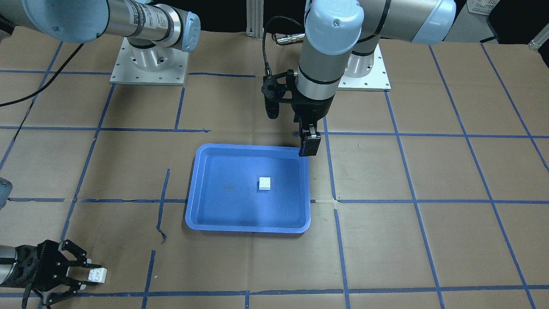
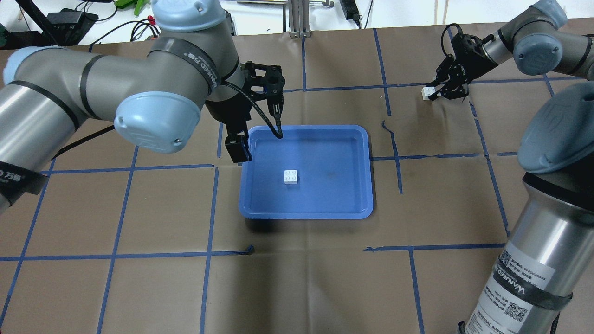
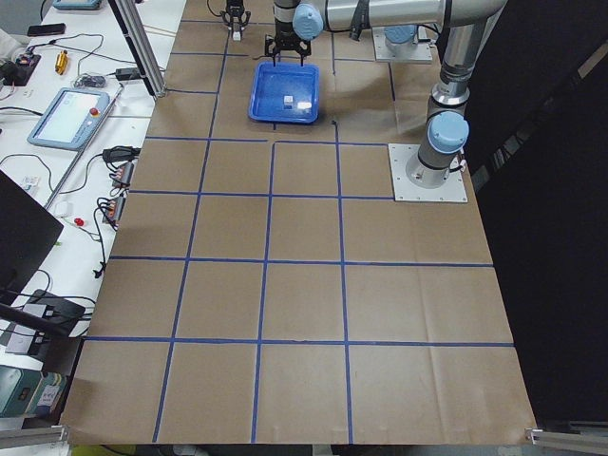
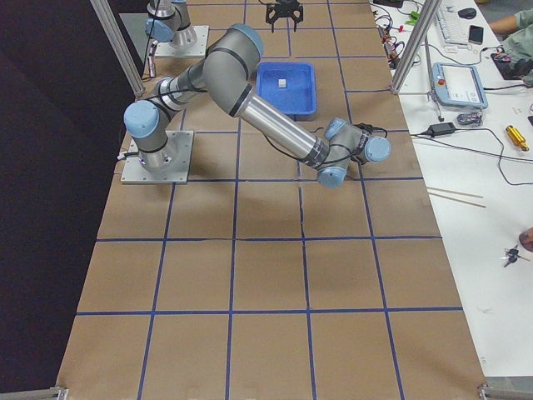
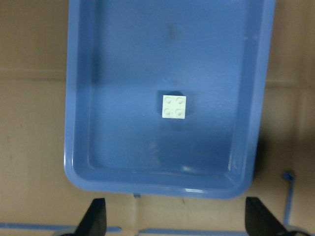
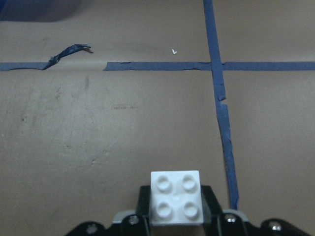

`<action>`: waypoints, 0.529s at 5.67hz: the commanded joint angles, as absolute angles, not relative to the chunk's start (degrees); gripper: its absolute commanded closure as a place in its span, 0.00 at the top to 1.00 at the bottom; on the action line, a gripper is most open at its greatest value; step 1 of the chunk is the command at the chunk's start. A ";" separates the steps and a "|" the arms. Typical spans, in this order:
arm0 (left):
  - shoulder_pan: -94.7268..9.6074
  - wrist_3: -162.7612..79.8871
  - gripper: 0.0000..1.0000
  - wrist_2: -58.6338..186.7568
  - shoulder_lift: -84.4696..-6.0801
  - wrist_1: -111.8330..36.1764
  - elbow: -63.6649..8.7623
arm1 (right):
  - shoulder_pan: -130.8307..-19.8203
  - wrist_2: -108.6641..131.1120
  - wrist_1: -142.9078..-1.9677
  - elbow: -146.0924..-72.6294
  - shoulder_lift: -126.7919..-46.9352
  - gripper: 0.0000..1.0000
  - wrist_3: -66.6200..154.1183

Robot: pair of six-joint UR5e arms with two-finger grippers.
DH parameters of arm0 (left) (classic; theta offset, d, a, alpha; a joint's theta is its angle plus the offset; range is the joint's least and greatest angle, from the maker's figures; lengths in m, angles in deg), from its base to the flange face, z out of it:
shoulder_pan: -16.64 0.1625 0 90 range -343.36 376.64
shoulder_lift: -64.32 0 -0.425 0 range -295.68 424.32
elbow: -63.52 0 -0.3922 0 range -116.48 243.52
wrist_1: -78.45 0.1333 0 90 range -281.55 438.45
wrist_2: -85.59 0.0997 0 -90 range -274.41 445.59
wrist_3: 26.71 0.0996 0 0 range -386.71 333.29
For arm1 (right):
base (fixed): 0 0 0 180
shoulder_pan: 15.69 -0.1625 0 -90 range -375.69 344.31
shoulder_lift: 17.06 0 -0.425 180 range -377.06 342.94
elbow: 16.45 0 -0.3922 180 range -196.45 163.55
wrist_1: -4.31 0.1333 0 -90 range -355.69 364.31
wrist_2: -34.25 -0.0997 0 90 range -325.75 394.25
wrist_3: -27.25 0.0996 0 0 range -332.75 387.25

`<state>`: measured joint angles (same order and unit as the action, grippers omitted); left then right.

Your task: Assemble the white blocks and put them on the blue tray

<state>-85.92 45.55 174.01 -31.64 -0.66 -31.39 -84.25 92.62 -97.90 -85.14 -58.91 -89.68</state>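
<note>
On the blue tray (image 2: pixel 306 214), near its middle, one white block (image 2: pixel 291 176) sits studs up. My left gripper (image 2: pixel 238 152) hangs at the tray's edge, fingers spread wide and empty. Well apart from the tray, my right gripper (image 2: pixel 432 93) is clamped on the second white block (image 6: pixel 175 196) — studs toward the wrist camera.

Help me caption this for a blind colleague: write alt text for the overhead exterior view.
One white block lies studs up near the middle of the blue tray, with the left gripper hanging over the tray's left rim. At upper right, the right gripper is closed on a second white block, well away from the tray.
</note>
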 commanded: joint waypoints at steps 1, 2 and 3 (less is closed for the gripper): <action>-81.48 41.53 0.99 173.92 -27.28 -3.81 -30.88 | -84.25 93.57 -99.21 -84.05 -60.72 0.15 -89.04; -80.23 33.40 0.99 174.01 -26.74 -3.90 -30.18 | -84.42 93.40 -98.44 -83.87 -63.52 0.15 -87.99; -79.70 20.45 0.99 174.10 -25.60 -3.82 -30.09 | -85.21 93.14 -97.74 -84.21 -65.99 0.15 -86.32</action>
